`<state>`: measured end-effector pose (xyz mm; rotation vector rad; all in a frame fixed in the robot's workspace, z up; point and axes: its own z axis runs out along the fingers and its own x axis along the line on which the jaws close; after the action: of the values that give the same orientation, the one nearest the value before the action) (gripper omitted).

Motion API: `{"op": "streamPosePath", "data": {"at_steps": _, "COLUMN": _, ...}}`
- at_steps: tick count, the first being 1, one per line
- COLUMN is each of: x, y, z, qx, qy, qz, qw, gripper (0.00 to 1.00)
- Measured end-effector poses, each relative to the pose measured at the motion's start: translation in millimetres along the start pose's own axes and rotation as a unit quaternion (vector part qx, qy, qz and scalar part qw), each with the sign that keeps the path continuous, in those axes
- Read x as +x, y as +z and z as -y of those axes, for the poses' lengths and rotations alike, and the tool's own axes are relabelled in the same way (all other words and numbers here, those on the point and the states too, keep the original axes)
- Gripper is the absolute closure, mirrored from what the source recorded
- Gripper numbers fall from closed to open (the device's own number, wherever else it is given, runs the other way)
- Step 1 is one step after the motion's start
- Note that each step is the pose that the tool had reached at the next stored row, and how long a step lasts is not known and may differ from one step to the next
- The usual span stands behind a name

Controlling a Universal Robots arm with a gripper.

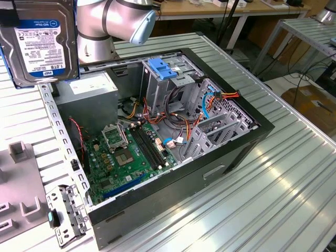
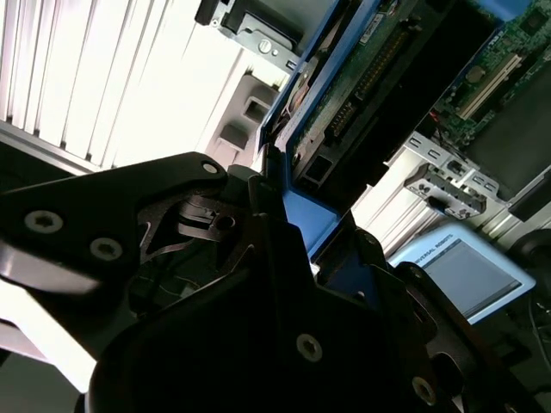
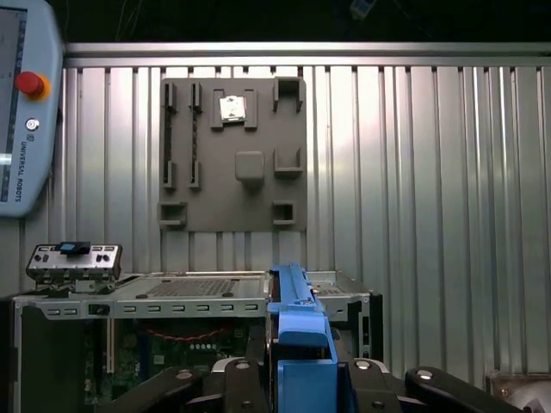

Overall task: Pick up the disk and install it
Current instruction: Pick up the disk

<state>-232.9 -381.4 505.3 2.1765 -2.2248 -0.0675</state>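
A ribbed metal table (image 1: 294, 173) carries an open black computer case (image 1: 173, 202) lying on its side, its inside facing up. A silver robot arm (image 1: 105, 21) reaches in over the case's far end. Inside the case, a grey power-supply box (image 1: 92, 97) fills the far corner on the exterior view's left, a green motherboard (image 1: 113, 168) covers the floor nearer the front, and a metal drive cage (image 1: 168, 86) with a blue handle (image 1: 161, 68) stands at the far middle. Outside the case, on the exterior view's left, a grey fixture plate (image 1: 21, 189) lies flat on the table. The disk (image 1: 39, 44) is held in the air above the table just outside the power-supply corner of the case. It stands upright, its white-and-blue label facing the exterior camera. In the first wrist view the gripper (image 3: 301, 379) is clamped on the disk, its black fingers pressed against either side of the disk's blue rail (image 3: 297, 331). A small metal bracket (image 1: 65, 210) with a blue clip lies on the table against the case's near corner, beside the fixture plate. A teach pendant (image 3: 26, 112) rests to the left of the fixture plate in the first wrist view.
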Motion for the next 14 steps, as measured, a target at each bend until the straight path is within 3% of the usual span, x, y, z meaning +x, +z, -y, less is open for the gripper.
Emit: {"op": "streamPosePath", "data": {"at_steps": 14, "x": 2.4, "y": -1.9, "z": 37.8, "qx": -0.0054, "qy": 0.0, "qz": 0.0003, "qw": 0.99999, "gripper": 0.63}}
